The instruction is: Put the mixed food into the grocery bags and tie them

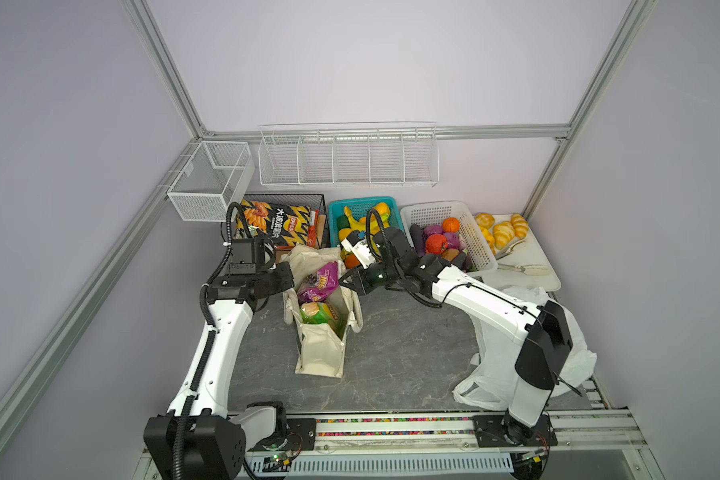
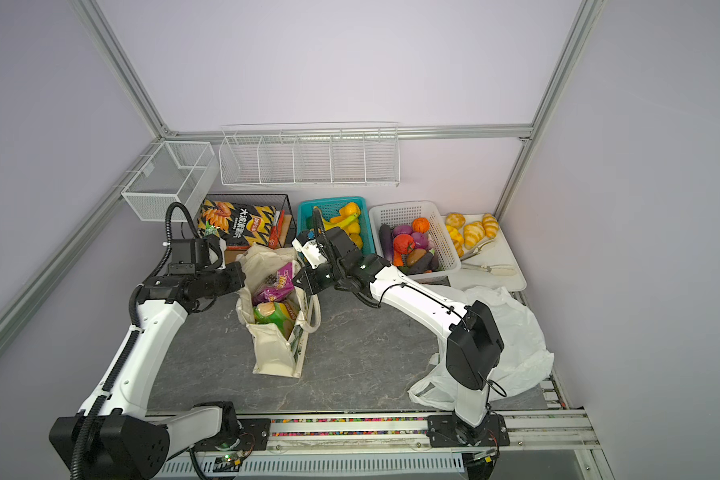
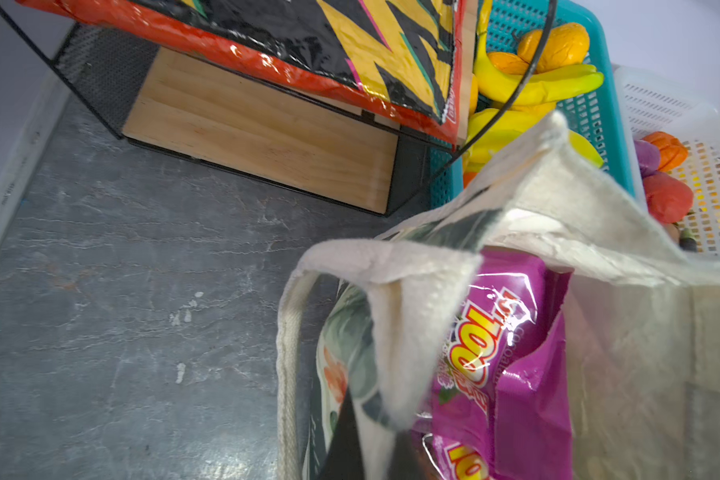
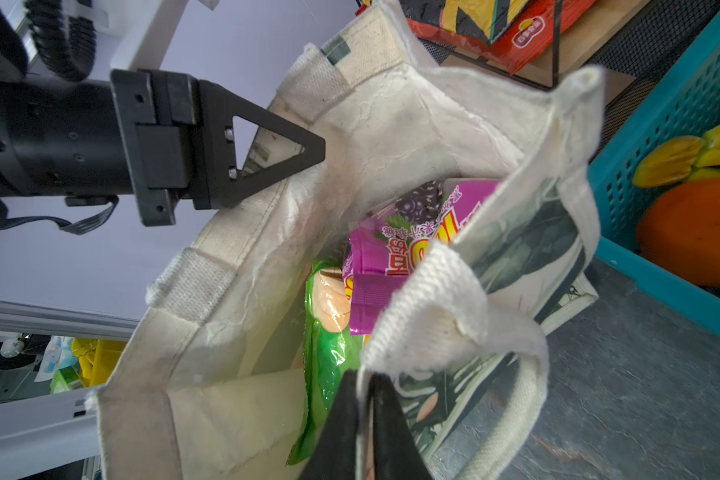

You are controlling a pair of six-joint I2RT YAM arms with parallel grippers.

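The cream canvas tote [image 1: 321,353] [image 2: 273,353] stands open on the left part of the table. Inside it, a purple snack packet [image 1: 319,282] [image 3: 528,374] [image 4: 375,266] leans over a green chip packet [image 1: 321,313] [image 4: 325,357]. My left gripper [image 1: 289,278] [image 3: 375,415] [image 4: 308,153] is shut on the tote's left rim. On the opposite rim, by a rope handle, my right gripper [image 1: 344,280] [image 4: 364,378] is shut on the fabric. A crinkly white plastic bag [image 1: 578,357] [image 2: 516,332] lies partly under the right arm. Toy vegetables, among them a red tomato [image 1: 437,243], sit in a white basket [image 1: 479,245].
Along the back stand a black wire rack [image 1: 321,199] holding a large black-and-yellow chip bag, a teal basket [image 1: 341,208] of bananas and oranges, and a white tray [image 1: 533,274] with croissants. Wire baskets [image 1: 350,158] hang on the wall.
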